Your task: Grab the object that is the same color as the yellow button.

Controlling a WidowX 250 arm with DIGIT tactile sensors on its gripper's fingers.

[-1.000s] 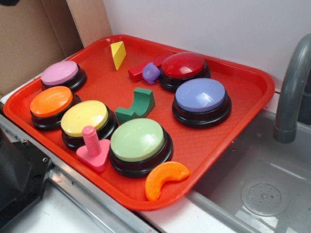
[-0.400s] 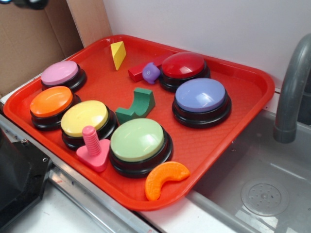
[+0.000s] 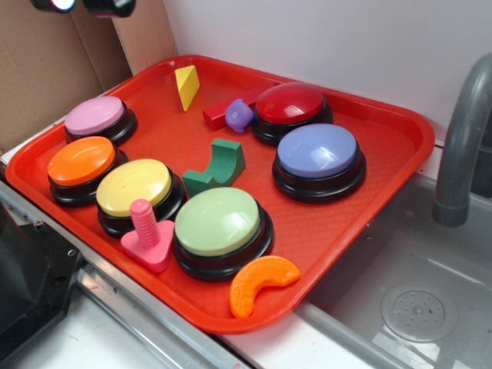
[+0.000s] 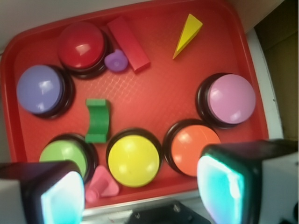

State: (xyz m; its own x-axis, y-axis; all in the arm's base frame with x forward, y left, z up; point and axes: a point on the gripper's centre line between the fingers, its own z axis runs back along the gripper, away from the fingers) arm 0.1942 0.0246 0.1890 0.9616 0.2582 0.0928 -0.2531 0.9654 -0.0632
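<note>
Hovered high over red plastic tray (image 3: pixel 400 131), gripper (image 4: pixel 140 186) jaws wide, holding nothing; small yellow triangular wedge block (image 3: pixel 186 86) stood far left; pale yellow domed button (image 3: pixel 134 187) sat near left.

no readable text, no labels, brands or nos. anywhere

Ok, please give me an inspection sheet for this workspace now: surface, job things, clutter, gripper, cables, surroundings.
Surface: red tray, holding everything.
Job things: yellow wedge lies free near the tray's far edge; yellow button sits between the orange button and green button.
Clutter: pink, red and purple buttons; green arch; orange crescent; pink peg; red bar; small purple piece.
Gripper: gripper open, holding nothing, above the tray's near side.
Cables: nothing seen.
Surroundings: sink with grey faucet, cardboard, white wall.
</note>
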